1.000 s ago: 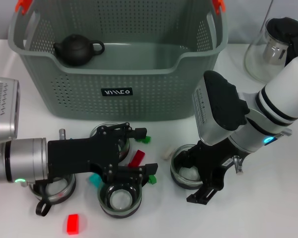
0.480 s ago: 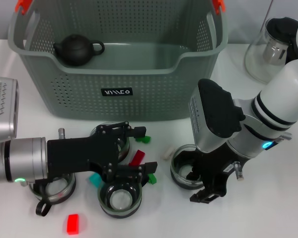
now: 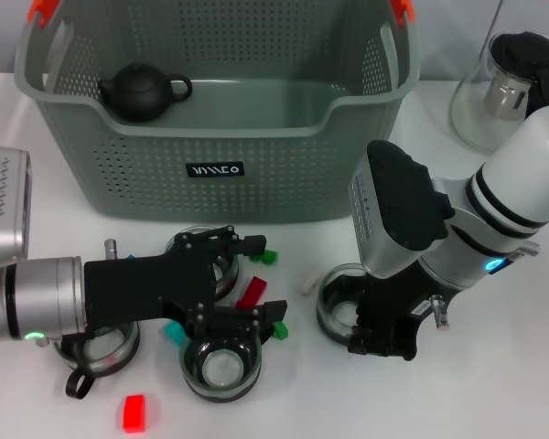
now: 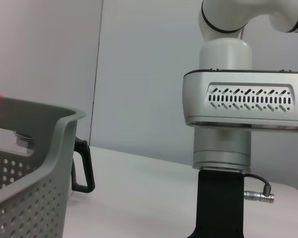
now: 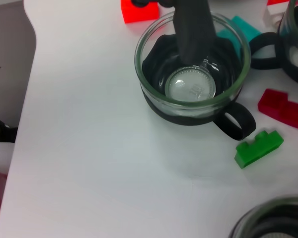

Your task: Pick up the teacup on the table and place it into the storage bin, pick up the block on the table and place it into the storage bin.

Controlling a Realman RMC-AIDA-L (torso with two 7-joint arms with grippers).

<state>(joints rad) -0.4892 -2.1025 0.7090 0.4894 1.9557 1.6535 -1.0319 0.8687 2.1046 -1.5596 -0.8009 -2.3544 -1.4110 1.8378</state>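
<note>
The right gripper [image 3: 382, 337] is down over a glass teacup [image 3: 340, 306] in front of the storage bin [image 3: 221, 110]; whether its fingers are closed on the rim I cannot tell, since its body hides them. The left gripper [image 3: 242, 285] reaches out low in front of the bin, fingers spread apart and holding nothing, one over a teacup [image 3: 204, 259] near the bin's front wall, the other over a second teacup [image 3: 221, 368] farther from it. A dark red block [image 3: 251, 293] lies between those fingers.

The right wrist view alone looks straight down into a teacup [image 5: 192, 84], showing a dark finger [image 5: 192, 30] hovering above it, with a green block [image 5: 259, 148] just beside the handle. The head view alone shows a dark teapot [image 3: 143, 91] inside the bin, a red block [image 3: 134, 412] well in front, and a glass jug [image 3: 508, 87] beside it.
</note>
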